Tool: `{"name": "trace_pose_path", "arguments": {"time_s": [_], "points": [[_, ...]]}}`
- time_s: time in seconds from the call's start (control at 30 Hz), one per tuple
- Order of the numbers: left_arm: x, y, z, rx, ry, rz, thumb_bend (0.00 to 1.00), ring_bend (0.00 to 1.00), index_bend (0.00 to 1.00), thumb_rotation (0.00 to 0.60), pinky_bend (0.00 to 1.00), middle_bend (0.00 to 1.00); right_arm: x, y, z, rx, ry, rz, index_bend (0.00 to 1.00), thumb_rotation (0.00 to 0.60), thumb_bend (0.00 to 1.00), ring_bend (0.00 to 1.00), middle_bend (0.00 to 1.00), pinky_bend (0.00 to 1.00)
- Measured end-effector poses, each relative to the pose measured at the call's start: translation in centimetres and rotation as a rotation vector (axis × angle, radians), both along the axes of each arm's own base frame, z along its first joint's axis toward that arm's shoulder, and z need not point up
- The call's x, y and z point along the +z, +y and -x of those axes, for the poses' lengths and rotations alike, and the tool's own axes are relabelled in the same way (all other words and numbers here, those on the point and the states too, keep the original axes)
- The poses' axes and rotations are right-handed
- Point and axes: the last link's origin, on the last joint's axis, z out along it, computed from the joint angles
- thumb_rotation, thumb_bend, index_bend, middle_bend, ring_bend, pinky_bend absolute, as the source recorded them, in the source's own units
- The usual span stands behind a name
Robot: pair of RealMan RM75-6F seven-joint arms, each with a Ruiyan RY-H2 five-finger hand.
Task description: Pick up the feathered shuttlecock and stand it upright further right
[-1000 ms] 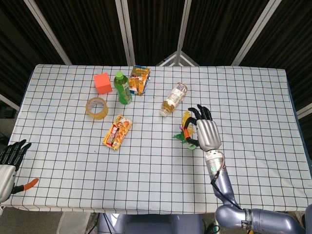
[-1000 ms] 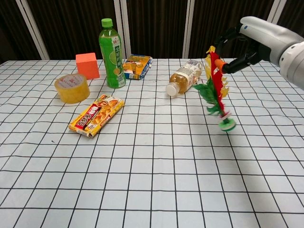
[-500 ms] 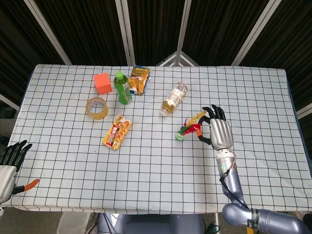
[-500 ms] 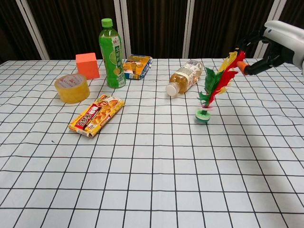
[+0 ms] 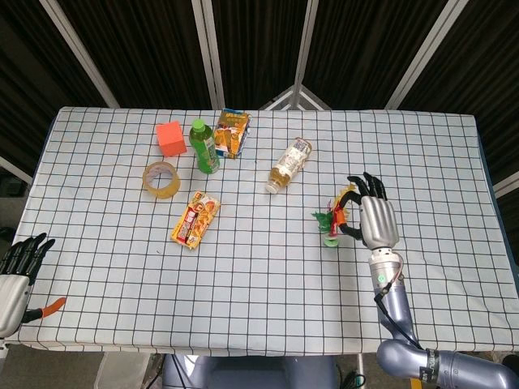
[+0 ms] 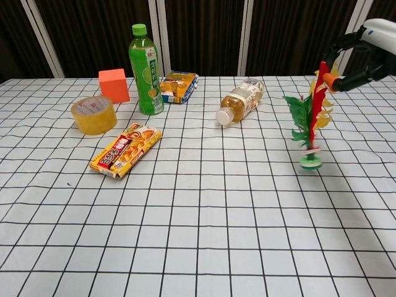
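The feathered shuttlecock (image 6: 310, 127) has red, yellow and green feathers over a green and white base. It stands almost upright, its base (image 6: 311, 163) at or just above the cloth; I cannot tell which. My right hand (image 6: 365, 52) pinches the feather tips from the upper right. From the head view the shuttlecock (image 5: 333, 220) lies just left of the right hand (image 5: 375, 219). My left hand (image 5: 15, 278) sits at the table's near left corner, fingers apart, holding nothing.
A tea bottle (image 6: 240, 102) lies on its side left of the shuttlecock. Further left are a green bottle (image 6: 145, 71), a snack box (image 6: 179, 85), an orange cube (image 6: 114, 85), a tape roll (image 6: 94, 115) and a snack packet (image 6: 127, 149).
The right hand has carried the shuttlecock to the right and swung it from tilted to nearly upright. The left hand stays put.
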Motion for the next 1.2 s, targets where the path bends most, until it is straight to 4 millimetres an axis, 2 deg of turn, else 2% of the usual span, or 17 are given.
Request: {"name": "trace_pose_path", "arguments": {"time_s": [0.2, 0.7, 0.9, 1.2], "points": [[0.0, 0.0, 0.0, -0.004, 0.001, -0.003, 0.12, 0.00, 0.00, 0.600, 0.00, 0.00, 0.6, 0.1, 1.3, -0.029, 0.014, 0.004, 0.66, 0.600, 0.56, 0.00, 0.20, 0.00], [-0.3, -0.1, -0.2, -0.019, 0.010, -0.009, 0.12, 0.00, 0.00, 0.600, 0.00, 0.00, 1.9, 1.1, 1.9, -0.029, 0.005, 0.023, 0.66, 0.600, 0.56, 0.00, 0.20, 0.00], [-0.3, -0.1, -0.2, -0.024, 0.008, -0.010, 0.12, 0.00, 0.00, 0.600, 0.00, 0.00, 2.0, 1.4, 2.9, -0.054, 0.006, 0.014, 0.66, 0.600, 0.56, 0.00, 0.20, 0.00], [-0.4, -0.1, -0.3, -0.028, 0.007, -0.010, 0.12, 0.00, 0.00, 0.600, 0.00, 0.00, 1.7, 1.8, 3.3, -0.060, 0.004, 0.003, 0.66, 0.600, 0.56, 0.00, 0.20, 0.00]]}}
